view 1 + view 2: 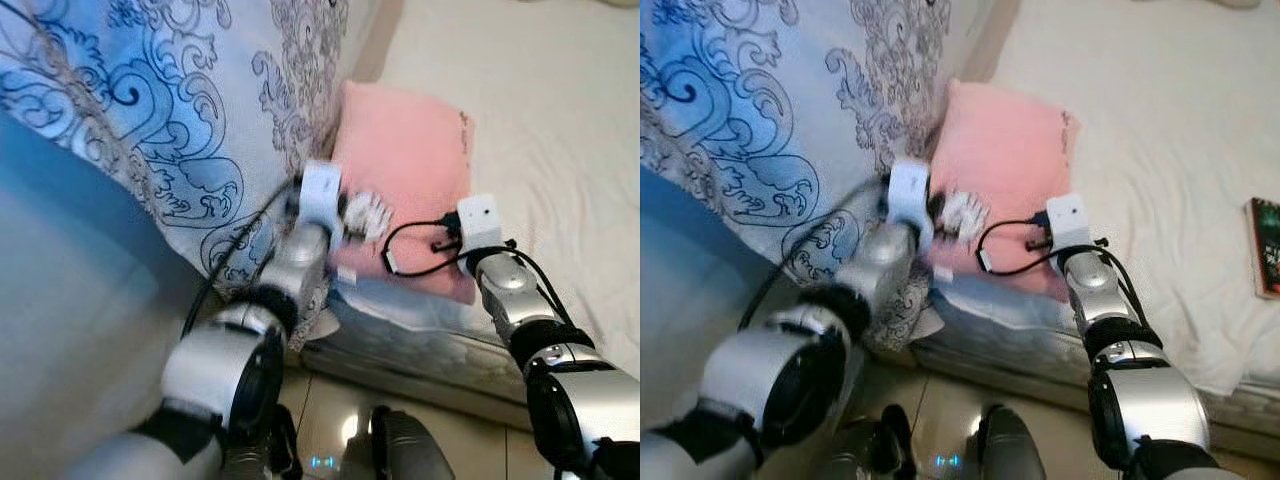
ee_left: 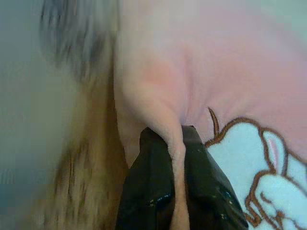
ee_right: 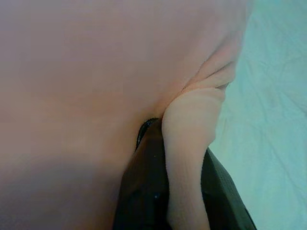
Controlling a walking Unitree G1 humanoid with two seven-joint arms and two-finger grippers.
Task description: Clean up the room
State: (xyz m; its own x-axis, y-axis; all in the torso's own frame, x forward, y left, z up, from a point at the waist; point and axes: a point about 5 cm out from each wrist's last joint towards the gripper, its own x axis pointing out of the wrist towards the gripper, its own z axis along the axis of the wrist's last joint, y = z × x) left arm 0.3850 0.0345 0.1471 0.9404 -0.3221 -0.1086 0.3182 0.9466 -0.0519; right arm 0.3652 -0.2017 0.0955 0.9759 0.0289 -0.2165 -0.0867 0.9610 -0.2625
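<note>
**Both grippers pinch the pink pillow on the bed**

The pink pillow (image 1: pixel 405 160) lies on the bed (image 1: pixel 1160 170), near the mattress edge closest to the robot, with a white cartoon print (image 2: pixel 259 167) on its cover. Its one side touches the blue and grey patterned quilt (image 1: pixel 150 110), which is heaped up beside the pillow and hangs over the bed edge.

The left gripper (image 2: pixel 176 143) holds the pillow at the side next to the quilt; its two black fingers are closed on a raised fold of pink fabric just beside the print. The right gripper (image 3: pixel 184 143) holds the pillow at its opposite side, towards the bare white sheet (image 3: pixel 273 120), with a bunched ridge of the cover squeezed between its fingers.

A loop of black cable (image 1: pixel 420 245) from the right wrist lies over the pillow. A book (image 1: pixel 1265 245) rests on the sheet well apart from the pillow, beyond the right arm. Below the mattress edge is shiny tiled floor (image 1: pixel 330 410).
</note>
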